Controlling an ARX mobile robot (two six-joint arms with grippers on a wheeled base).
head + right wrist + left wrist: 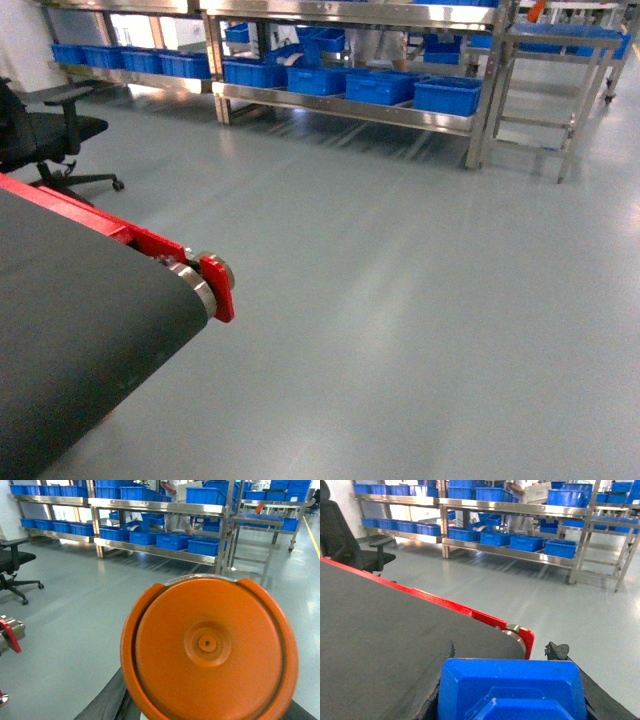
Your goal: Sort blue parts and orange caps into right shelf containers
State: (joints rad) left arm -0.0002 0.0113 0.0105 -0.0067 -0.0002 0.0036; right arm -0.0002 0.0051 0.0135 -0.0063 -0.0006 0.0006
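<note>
In the left wrist view a blue part (512, 690) with bevelled edges fills the bottom of the frame. My left gripper (505, 655) is shut on it, a black fingertip (556, 651) showing at its right corner, above the end of the belt. In the right wrist view a round orange cap (207, 647) with a small centre hole faces the camera. My right gripper (205, 705) is shut on it, with dark fingers (107, 700) showing at its lower edge. Blue crates (448, 95) sit on the low steel shelf across the floor. Neither gripper shows in the head view.
A dark conveyor belt (70, 320) with a red end bracket (218, 288) takes up the lower left. A black office chair (50, 135) stands beyond it. Grey floor (400, 280) stretches to the steel shelving (350, 108). A steel trolley (560, 40) stands at the far right.
</note>
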